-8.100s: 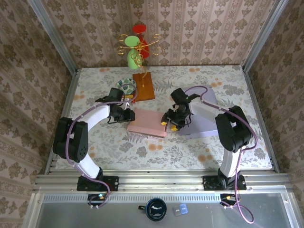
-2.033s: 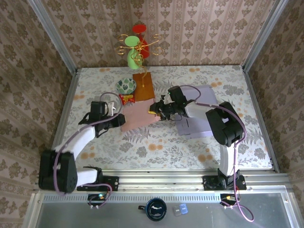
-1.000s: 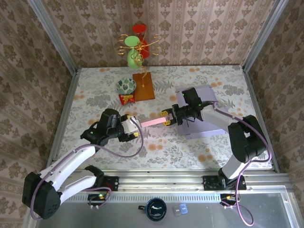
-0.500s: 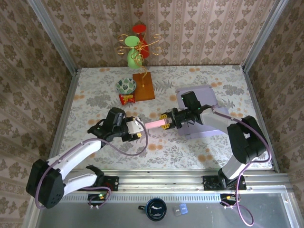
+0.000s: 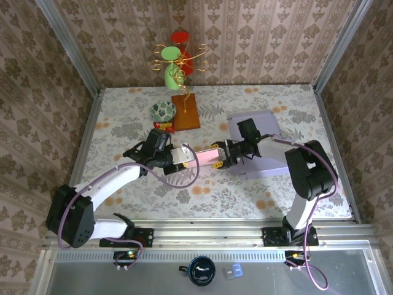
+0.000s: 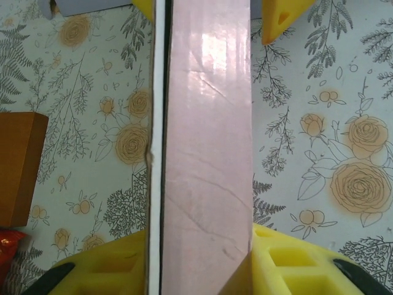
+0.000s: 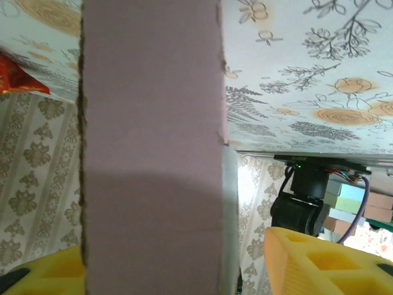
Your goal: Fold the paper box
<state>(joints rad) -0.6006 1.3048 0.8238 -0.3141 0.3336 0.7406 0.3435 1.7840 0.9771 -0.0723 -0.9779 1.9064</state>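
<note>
The paper box (image 5: 199, 156) is a closed pink cardboard box, held above the table's middle between my two grippers. My left gripper (image 5: 183, 155) is at its left end. In the left wrist view both yellow pads (image 6: 279, 255) press the sides of the box (image 6: 206, 153), so that gripper (image 6: 199, 246) is shut on it. My right gripper (image 5: 218, 153) is at the right end. In the right wrist view the box (image 7: 150, 141) lies against the left pad, while the right pad (image 7: 319, 261) stands apart from it, so that gripper (image 7: 178, 264) is open.
A flat lavender sheet (image 5: 265, 144) lies under my right arm. Behind the box are a brown wooden block (image 5: 185, 112), a patterned bowl (image 5: 163, 110) and a red packet (image 5: 162, 126). A green vase with wire ornaments (image 5: 174, 69) stands at the back wall.
My left gripper has kept its hold on the box's left end and risen with it. My right gripper's jaws have opened off the box's right end.
</note>
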